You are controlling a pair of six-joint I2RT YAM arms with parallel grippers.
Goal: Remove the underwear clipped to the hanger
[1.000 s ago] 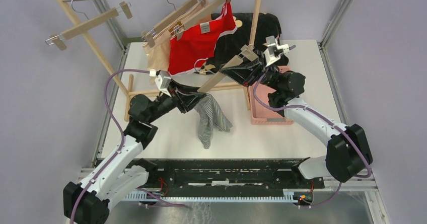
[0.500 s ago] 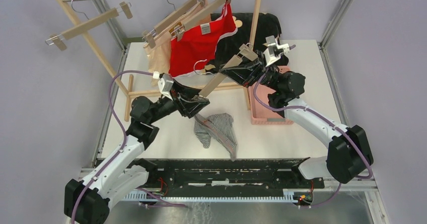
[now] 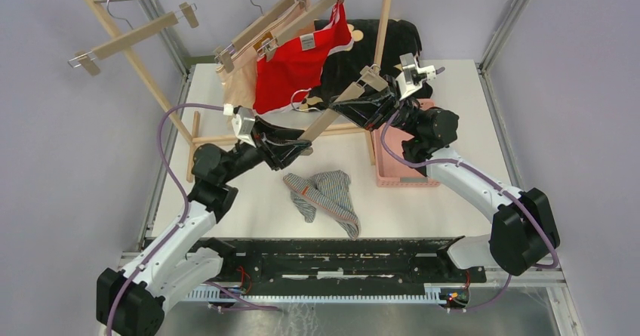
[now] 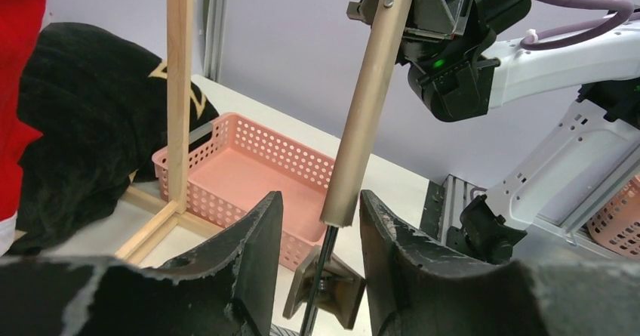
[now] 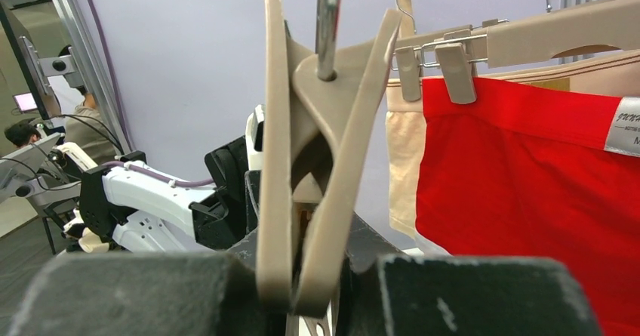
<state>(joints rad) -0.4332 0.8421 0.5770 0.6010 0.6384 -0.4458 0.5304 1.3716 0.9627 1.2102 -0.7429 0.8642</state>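
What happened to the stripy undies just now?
The striped underwear came off the hanger, dropped down and now lies crumpled on the table. The right pincer kept holding the hanger. The red underwear and beige underwear stayed clipped up.
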